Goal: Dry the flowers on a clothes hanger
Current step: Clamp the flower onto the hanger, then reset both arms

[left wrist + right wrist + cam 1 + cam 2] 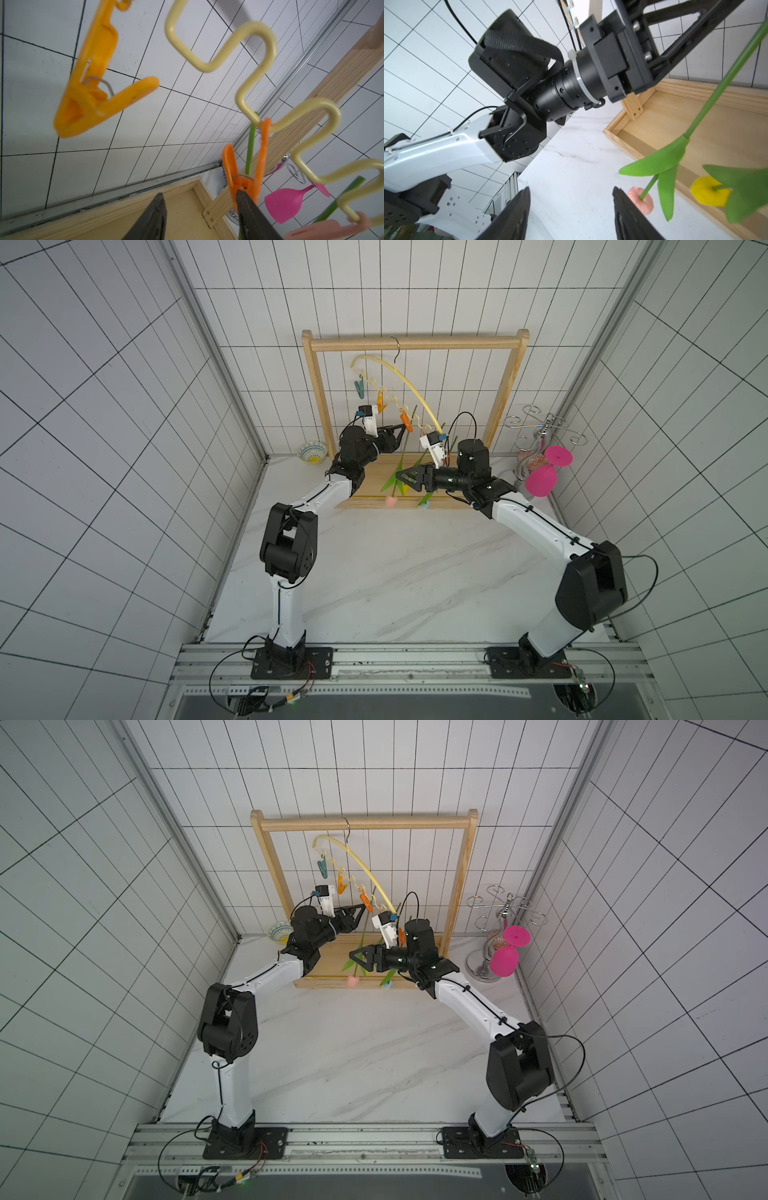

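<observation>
We are holding the left gripper (199,193) with jaws parted and empty, one finger touching the orange clip (243,178), which has a green stem running through it. The clip is dangling from the clothes hanger (409,383). The flowers (390,501) are hanging head down beneath the hanger, over the wooden rack (415,342). Our right gripper (571,189) is hovering spread wide, gripping nothing, just beside the pink tulip head (640,199).

Pale-yellow hanger (409,382), orange clip (246,184) (teal clip (360,389) too), magenta goblet (540,481), marbled table (395,572).
</observation>
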Robot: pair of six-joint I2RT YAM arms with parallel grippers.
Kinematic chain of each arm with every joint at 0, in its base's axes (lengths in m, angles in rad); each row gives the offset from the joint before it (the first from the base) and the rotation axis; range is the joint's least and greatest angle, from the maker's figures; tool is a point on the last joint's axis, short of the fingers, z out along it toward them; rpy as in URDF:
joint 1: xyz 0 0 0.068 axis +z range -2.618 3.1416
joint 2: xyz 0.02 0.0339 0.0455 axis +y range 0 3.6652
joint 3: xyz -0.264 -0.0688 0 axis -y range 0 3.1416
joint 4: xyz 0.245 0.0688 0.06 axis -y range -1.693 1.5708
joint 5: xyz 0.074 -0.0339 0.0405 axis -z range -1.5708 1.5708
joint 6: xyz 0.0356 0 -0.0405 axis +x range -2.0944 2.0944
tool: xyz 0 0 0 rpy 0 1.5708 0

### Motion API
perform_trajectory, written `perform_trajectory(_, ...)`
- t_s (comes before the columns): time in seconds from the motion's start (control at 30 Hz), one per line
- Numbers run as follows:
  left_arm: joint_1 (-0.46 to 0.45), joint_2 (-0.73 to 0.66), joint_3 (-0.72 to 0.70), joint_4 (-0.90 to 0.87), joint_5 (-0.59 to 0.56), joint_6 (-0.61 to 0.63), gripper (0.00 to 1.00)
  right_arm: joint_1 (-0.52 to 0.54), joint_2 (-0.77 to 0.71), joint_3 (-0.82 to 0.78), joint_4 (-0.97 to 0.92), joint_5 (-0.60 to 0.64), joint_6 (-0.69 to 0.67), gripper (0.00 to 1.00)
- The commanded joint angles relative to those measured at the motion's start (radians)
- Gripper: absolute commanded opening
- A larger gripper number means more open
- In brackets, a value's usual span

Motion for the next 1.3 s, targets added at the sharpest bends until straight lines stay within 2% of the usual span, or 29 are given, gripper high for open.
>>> perform_trajectory(0.0,-0.011,-0.067,-0.038,0.018,-0.026,0.029,0.56,-0.006,-0.073,-0.062,-0.022,-0.013,-0.067,0.67)
perform_trajectory(0.13,-0.011,-0.105,-0.085,0.023,-0.040,0.045,0.58,-0.007,-0.129,-0.122,-0.005,0.027,-0.092,0.67)
perform_trajectory(0.2,-0.011,-0.128,-0.110,0.027,-0.054,0.051,0.64,-0.008,-0.159,-0.144,0.002,0.056,-0.096,0.67)
perform_trajectory(0.23,-0.011,-0.143,-0.128,0.029,-0.069,0.056,0.71,-0.008,-0.176,-0.153,-0.002,0.072,-0.104,0.67)
perform_trajectory(0.3,-0.011,-0.172,-0.159,0.021,-0.111,0.077,0.95,-0.008,-0.208,-0.163,-0.023,0.102,-0.125,0.67)
perform_trajectory(0.33,-0.011,-0.188,-0.172,0.002,-0.141,0.094,0.99,-0.008,-0.227,-0.166,-0.047,0.129,-0.141,0.67)
perform_trajectory(0.5,-0.011,-0.283,-0.264,-0.070,-0.280,0.159,0.99,-0.009,-0.330,-0.195,-0.152,0.346,-0.213,0.67)
perform_trajectory(0.63,-0.013,-0.362,-0.330,-0.128,-0.333,0.203,0.99,-0.010,-0.442,-0.283,-0.136,0.622,-0.255,0.71)
perform_trajectory(0.8,-0.027,-0.496,-0.449,-0.243,-0.446,0.268,0.99,-0.011,-0.559,-0.467,0.047,1.058,-0.353,0.87)
perform_trajectory(0.87,-0.038,-0.562,-0.536,-0.251,-0.511,0.340,0.99,-0.016,-0.574,-0.565,0.163,1.210,-0.420,0.87)
perform_trajectory(0.93,-0.044,-0.626,-0.633,-0.233,-0.608,0.411,0.99,-0.022,-0.558,-0.647,0.263,1.267,-0.508,0.85)
perform_trajectory(1.03,-0.044,-0.710,-0.803,-0.160,-0.864,0.441,0.99,-0.023,-0.497,-0.753,0.427,1.301,-0.645,0.84)
perform_trajectory(1.07,-0.036,-0.728,-0.866,-0.107,-0.910,0.468,0.99,-0.026,-0.470,-0.779,0.481,1.319,-0.677,0.84)
perform_trajectory(1.17,0.012,-0.757,-1.027,0.044,-0.918,0.510,0.99,-0.049,-0.398,-0.814,0.549,1.373,-0.728,0.87)
perform_trajectory(1.27,0.062,-0.786,-1.129,0.099,-0.909,0.492,0.99,-0.111,-0.349,-0.833,0.546,1.384,-0.695,0.89)
